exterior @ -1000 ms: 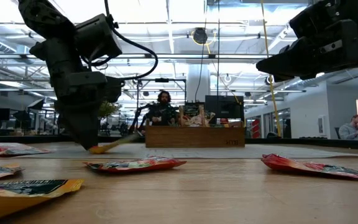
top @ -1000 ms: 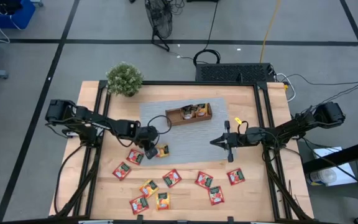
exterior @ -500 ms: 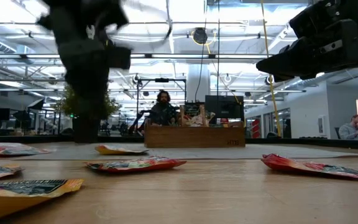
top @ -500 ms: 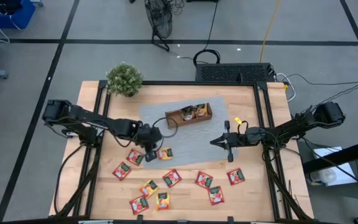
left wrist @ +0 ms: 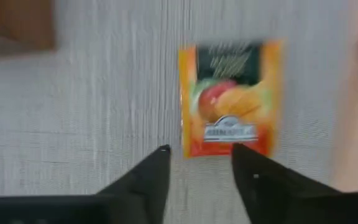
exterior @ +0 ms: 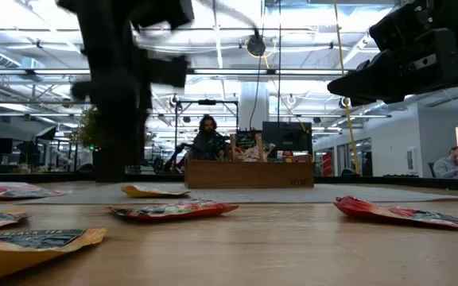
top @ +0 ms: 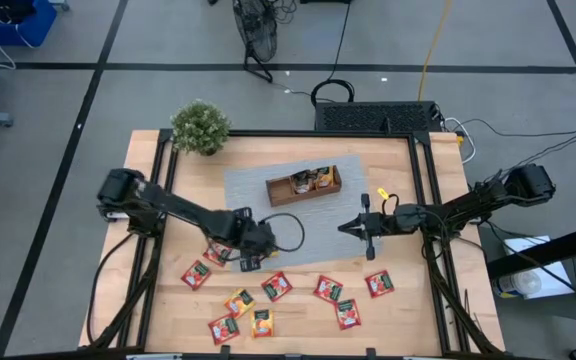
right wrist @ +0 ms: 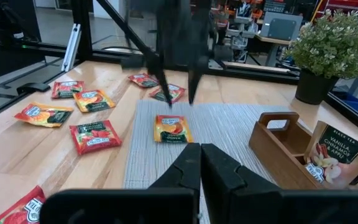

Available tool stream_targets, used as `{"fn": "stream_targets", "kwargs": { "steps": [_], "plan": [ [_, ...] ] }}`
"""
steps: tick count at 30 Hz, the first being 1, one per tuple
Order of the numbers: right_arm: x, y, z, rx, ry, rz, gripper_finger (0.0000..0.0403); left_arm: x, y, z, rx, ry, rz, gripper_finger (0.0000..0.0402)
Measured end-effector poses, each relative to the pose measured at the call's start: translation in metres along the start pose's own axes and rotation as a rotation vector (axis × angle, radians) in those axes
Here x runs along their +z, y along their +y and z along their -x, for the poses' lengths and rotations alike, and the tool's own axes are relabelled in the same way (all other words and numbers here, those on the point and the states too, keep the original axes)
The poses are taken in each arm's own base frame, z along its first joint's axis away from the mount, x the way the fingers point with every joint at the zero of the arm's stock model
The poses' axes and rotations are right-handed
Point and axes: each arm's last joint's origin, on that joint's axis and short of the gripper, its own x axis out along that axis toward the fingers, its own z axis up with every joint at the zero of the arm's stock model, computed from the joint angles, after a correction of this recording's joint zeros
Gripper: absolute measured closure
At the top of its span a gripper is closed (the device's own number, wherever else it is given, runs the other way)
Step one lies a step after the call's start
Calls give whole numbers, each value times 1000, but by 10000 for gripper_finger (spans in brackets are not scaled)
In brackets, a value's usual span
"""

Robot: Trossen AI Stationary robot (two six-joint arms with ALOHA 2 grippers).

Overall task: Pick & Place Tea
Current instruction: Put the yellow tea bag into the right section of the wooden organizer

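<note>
An orange-yellow tea packet (left wrist: 229,99) lies flat on the grey mat (top: 318,235), also seen in the right wrist view as the orange packet (right wrist: 171,129) and low down as the orange packet (exterior: 153,191). My left gripper (left wrist: 201,149) hovers open just above the mat at that packet's edge, its fingers (right wrist: 166,92) pointing down and touching nothing. My right gripper (right wrist: 199,152) is shut and waits above the mat's right part (top: 353,229). Several red, green and orange packets (top: 276,286) lie flat on the bare wood near the table's near edge.
A brown wooden tray (top: 303,183) with packets standing in it sits on the far part of the mat. A potted plant (top: 200,127) stands at the far left corner. Black frame rails (top: 423,200) run along the table's sides. A person sits in the room beyond.
A second ago my left gripper held the orange packet by one edge, tilted, with its other edge raised off the mat. It has let go and the packet now lies flat. The left arm has since swung a little toward the table's right and near edge.
</note>
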Motion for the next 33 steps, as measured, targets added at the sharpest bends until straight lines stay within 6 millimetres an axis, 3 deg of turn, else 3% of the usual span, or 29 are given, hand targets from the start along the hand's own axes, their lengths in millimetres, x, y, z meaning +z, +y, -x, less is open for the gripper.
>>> {"fn": "stream_targets", "kwargs": {
  "steps": [4,11,19,25,27,30,33],
  "plan": [
    [0,0,0,0,0,0,403,-3,-7,-29,0,89,-43,166],
    [0,0,0,1,0,0,403,-3,-7,-42,17,121,-69,121],
    [0,0,0,1,0,0,403,-1,-4,-31,1,101,-65,138],
    [0,0,0,1,0,0,403,8,2,8,-65,-66,29,152],
    [0,0,0,1,0,0,403,12,0,13,-114,-111,59,153],
    [0,0,0,0,-2,-1,403,17,-5,17,-162,-168,66,152],
    [0,0,0,1,0,0,403,16,-9,4,-152,-132,59,151]
  ]
}}
